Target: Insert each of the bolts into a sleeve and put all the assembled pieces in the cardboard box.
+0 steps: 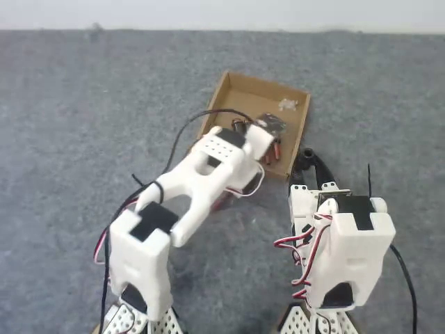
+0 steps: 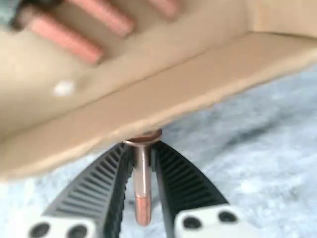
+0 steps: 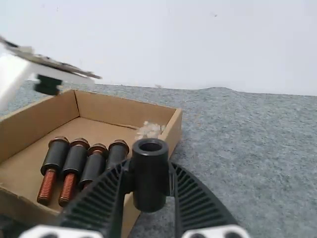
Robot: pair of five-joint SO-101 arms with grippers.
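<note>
Left hand (image 2: 142,148): is gripping a smooth copper bolt (image 2: 142,198) at the cardboard box (image 2: 198,89).
Right hand (image 3: 148,169): is holding a black round sleeve (image 3: 150,186) upright.
In box: four sleeved bolts (image 3: 79,158) are lying.

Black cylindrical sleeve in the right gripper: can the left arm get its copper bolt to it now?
Probably yes: the black cylindrical sleeve stands upright, bore uncovered, and the left gripper, shut on the copper bolt, is close by at the cardboard box.

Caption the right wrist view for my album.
Right jaws grip a black sleeve beside a box of four sleeved bolts.
</note>
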